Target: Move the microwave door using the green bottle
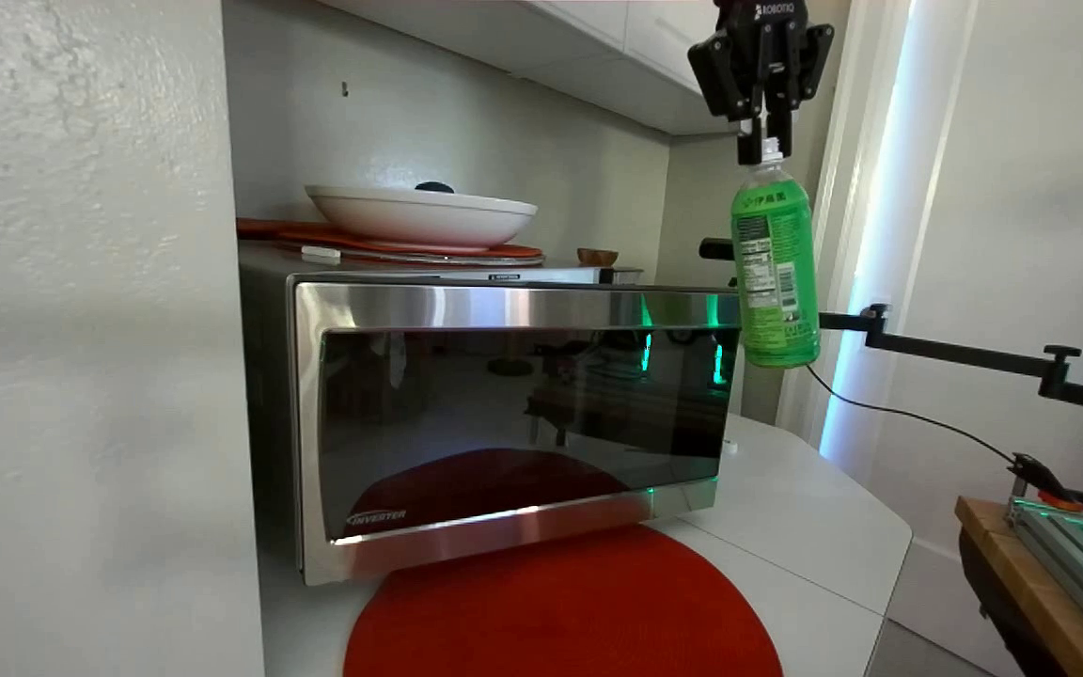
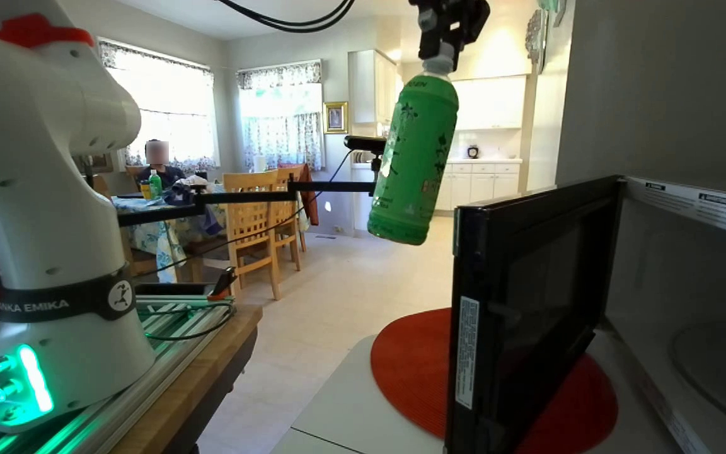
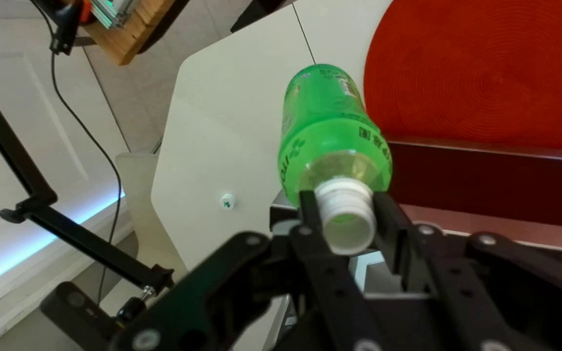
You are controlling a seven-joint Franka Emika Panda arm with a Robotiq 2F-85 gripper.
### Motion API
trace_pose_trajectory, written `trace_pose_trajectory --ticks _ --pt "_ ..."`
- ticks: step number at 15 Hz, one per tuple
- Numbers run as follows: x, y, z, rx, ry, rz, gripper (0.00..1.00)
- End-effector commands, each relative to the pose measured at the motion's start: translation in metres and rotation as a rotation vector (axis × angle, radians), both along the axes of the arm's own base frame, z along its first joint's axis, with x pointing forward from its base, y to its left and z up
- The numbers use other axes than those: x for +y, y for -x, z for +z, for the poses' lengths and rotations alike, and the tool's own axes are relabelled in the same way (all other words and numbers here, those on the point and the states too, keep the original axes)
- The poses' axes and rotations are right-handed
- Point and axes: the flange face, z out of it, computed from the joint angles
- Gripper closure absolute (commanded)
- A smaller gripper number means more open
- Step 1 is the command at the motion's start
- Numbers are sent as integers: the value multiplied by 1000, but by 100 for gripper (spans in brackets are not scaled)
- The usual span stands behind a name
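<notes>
The translucent green plastic bottle (image 2: 414, 157) hangs above the white surface (image 1: 805, 508), near the free edge of the steel-framed, dark-glass microwave door (image 1: 513, 414); in an exterior view a gap shows between them. Its mouth points up and its base down, the long axis leaning off vertical. The door stands angled out from the grey microwave body (image 1: 271, 404). The black gripper (image 1: 765, 149) points downward, its jaws closed onto the bottle's white neck from two sides. The white robot arm (image 2: 41, 176) stands on a wooden-topped bench (image 2: 207, 366), its upper part cut off by the frame. A round red woven mat (image 1: 565, 611) lies partly beneath the door, with a small round white cap (image 3: 228, 201) elsewhere on the surface. Beyond, a person (image 2: 160, 173) sits at a cloth-covered table (image 2: 161, 239) near slatted wooden chairs (image 2: 253, 181).
</notes>
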Motion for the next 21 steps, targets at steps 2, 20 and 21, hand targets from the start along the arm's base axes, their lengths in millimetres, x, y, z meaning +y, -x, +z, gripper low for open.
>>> trace_pose_trajectory --ticks 2,20,21 --pt "-34 5 18 -14 16 -119 92" --pt "-115 16 -5 -132 249 -486 92" --pt "-118 16 -11 -141 256 -498 92"
